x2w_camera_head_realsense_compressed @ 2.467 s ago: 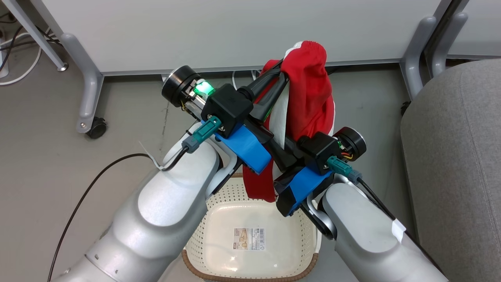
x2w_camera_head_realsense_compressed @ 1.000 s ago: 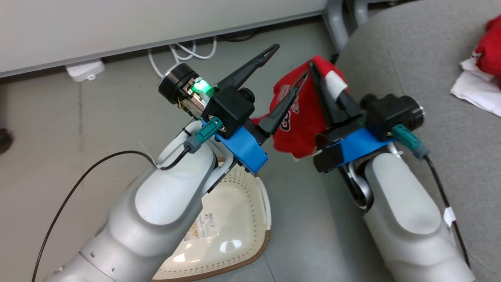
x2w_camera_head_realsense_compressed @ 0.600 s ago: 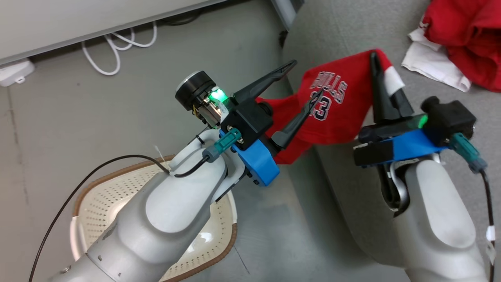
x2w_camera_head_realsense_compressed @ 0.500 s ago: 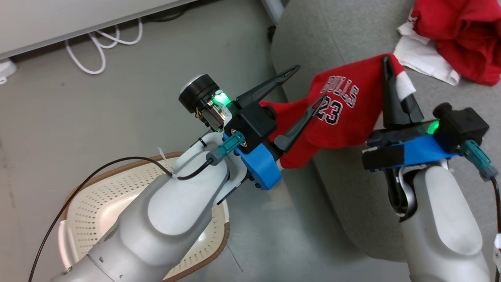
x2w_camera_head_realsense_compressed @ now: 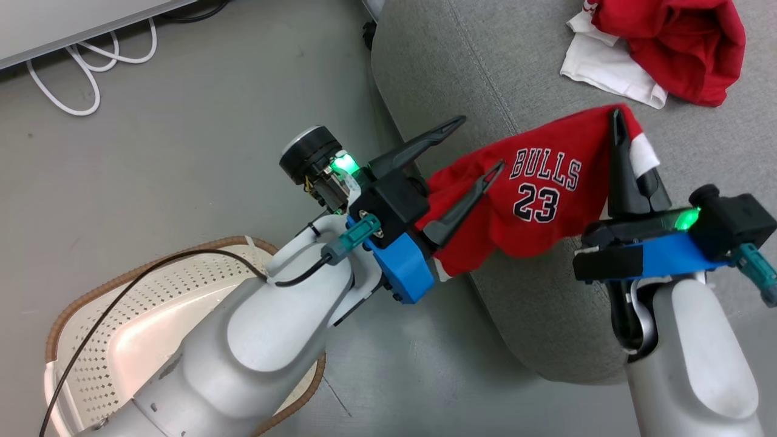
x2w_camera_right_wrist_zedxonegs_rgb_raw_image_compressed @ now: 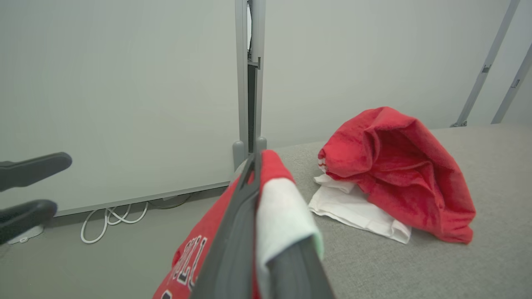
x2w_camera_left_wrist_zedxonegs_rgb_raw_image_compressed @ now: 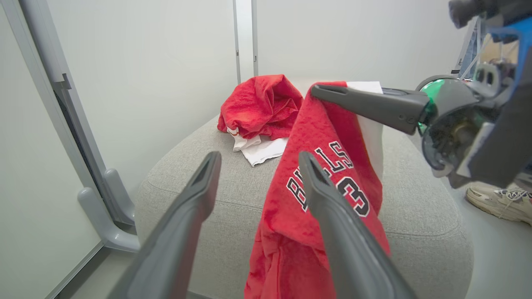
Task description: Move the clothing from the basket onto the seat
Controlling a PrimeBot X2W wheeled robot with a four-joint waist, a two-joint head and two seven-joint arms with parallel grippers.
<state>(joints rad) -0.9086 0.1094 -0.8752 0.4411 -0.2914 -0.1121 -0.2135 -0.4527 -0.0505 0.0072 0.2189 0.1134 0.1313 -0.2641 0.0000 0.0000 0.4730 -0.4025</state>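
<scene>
— What sits nearest you?
— The basket (x2w_camera_head_realsense_compressed: 176, 285), low at your left on the floor (x2w_camera_head_realsense_compressed: 182, 152). Your left forearm hides part of it.

— And the left pincer (x2w_camera_head_realsense_compressed: 483, 142)?
— Spread wide, gripping nothing. It points toward the edge of the seat (x2w_camera_head_realsense_compressed: 461, 67). In the head view one finger (x2w_camera_head_realsense_compressed: 464, 197) crosses in front of the jersey (x2w_camera_head_realsense_compressed: 534, 194). You cannot tell whether it touches the cloth.

— So what has the jersey?
— Your right pincer (x2w_camera_head_realsense_compressed: 618, 121). Its fingers are pressed together on the jersey's top edge, where the red cloth meets a white panel. The jersey hangs from that pinch with "BULLS 23" facing up. It stretches over the seat's rounded near edge, and its lower end trails past that edge, above the floor. Whether any of it rests on the cushion, you cannot tell.

— What lies farther along the seat?
— A heap (x2w_camera_head_realsense_compressed: 674, 42) of red clothing, crumpled, with a white piece sticking out from under it. It lies on the cushion, well apart from the jersey you hold.

— And past the seat?
— A pale wall (x2w_camera_right_wrist_zedxonegs_rgb_raw_image_compressed: 124, 83) of panels with grey posts. On the floor by its foot, off to your left, a white cable (x2w_camera_head_realsense_compressed: 76, 113) lies in loops. In the left wrist view a pale shoe (x2w_camera_left_wrist_zedxonegs_rgb_raw_image_compressed: 498, 199) stands on the floor beside the seat.
</scene>
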